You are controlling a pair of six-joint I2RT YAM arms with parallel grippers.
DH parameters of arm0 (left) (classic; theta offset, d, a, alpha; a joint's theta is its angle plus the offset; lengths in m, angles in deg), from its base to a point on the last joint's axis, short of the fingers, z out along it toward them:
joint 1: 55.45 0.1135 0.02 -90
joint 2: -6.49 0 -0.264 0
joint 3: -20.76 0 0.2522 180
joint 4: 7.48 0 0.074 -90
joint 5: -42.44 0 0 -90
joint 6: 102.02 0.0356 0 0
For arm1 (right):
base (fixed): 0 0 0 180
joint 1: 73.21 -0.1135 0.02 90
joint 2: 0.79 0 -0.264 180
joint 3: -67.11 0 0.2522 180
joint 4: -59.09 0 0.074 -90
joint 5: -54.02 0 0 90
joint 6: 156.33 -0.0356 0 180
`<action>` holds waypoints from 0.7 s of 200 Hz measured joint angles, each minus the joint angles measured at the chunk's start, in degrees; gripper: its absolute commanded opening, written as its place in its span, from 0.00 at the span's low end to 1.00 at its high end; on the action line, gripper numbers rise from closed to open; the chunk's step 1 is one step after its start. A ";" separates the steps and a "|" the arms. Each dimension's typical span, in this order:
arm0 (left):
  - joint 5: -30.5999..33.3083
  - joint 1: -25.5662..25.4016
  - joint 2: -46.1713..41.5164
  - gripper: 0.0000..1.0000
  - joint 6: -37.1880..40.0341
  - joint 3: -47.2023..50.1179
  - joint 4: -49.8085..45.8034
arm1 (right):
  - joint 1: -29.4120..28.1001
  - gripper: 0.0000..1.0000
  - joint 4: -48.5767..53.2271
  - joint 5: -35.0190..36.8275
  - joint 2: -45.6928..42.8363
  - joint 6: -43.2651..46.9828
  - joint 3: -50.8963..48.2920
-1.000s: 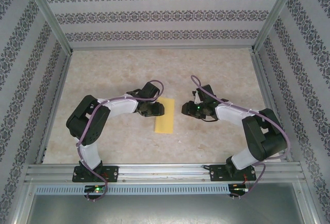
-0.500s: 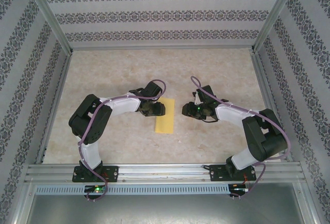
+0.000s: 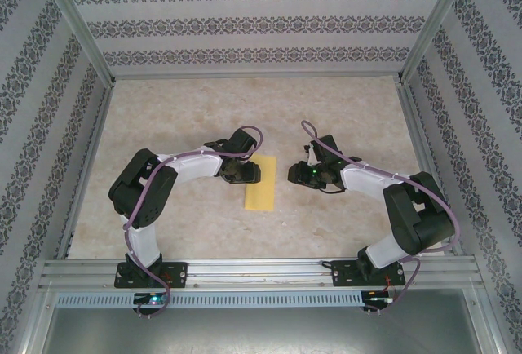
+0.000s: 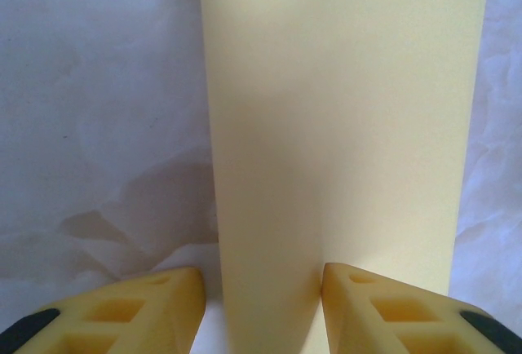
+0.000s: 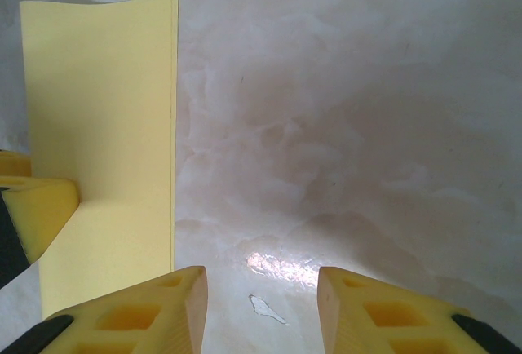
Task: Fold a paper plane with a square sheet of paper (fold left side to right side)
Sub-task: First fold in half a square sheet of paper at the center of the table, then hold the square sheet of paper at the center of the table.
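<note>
The left pincer (image 4: 263,293), fingers apart, sits low over the folded square sheet of paper (image 4: 342,109), likely flattening its crease. The right pincer (image 5: 261,289) hangs spread and empty.

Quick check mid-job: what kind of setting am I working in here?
Likely an enclosed lab test cell: damask-patterned wall panels, silver aluminium frame rails, beige marbled tabletop.

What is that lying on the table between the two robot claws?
A folded yellow sheet of paper, flat on the table. The overhead view shows it between the left gripper, at its edge, and the right gripper, clear of it.
</note>
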 measured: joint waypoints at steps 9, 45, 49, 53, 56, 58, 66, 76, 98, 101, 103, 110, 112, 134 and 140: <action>0.00 -0.02 0.00 0.45 0.20 0.00 0.00 | 0.00 0.41 0.00 0.00 0.00 0.00 0.00; -0.04 -0.04 0.02 0.47 1.03 0.00 -0.04 | -0.02 0.41 0.00 -0.07 0.17 0.00 0.00; -0.04 -0.04 0.02 0.47 1.07 0.00 -0.04 | -0.02 0.41 0.00 -0.09 0.22 0.00 0.00; -0.04 -0.04 0.04 0.47 1.09 -0.02 -0.04 | -0.04 0.41 0.00 -0.20 0.28 -0.02 0.00; -0.07 -0.04 0.07 0.47 1.16 -0.04 -0.09 | -0.04 0.40 -0.02 -0.22 0.37 0.00 0.00; -0.07 -0.04 0.07 0.47 1.22 -0.04 -0.09 | -0.04 0.41 0.00 -0.26 0.39 -0.02 0.00; -0.15 -0.04 0.11 0.47 1.29 -0.09 -0.13 | -0.07 0.40 -0.02 -0.52 0.59 -0.02 0.00; -0.20 -0.04 0.17 0.47 1.33 -0.28 -0.39 | -0.20 0.41 -0.13 -0.83 0.94 -0.04 0.00; -0.20 -0.04 0.22 0.47 1.55 -0.31 -0.46 | -1.09 0.41 -0.48 -1.75 1.90 -0.07 0.02; -0.20 -0.04 0.22 0.47 1.64 -0.31 -0.46 | -1.22 0.40 -0.50 -1.84 1.95 -0.09 0.07; -0.20 -0.04 0.22 0.47 1.64 -0.31 -0.46 | -1.31 0.40 -0.50 -1.99 2.10 -0.11 0.11; -0.20 -0.04 0.22 0.47 1.68 -0.31 -0.46 | -1.68 0.40 -0.81 -2.34 2.45 -0.22 0.17; -0.20 -0.04 0.22 0.47 1.68 -0.31 -0.46 | -1.75 0.40 -0.85 -2.51 2.58 -0.26 0.22; -0.20 -0.04 0.22 0.47 1.68 -0.31 -0.46 | -2.78 0.37 -2.36 -3.67 3.67 -1.22 0.61; -0.20 -0.04 0.22 0.47 1.68 -0.33 -0.46 | -2.97 0.36 -2.91 -4.11 3.93 -1.60 0.70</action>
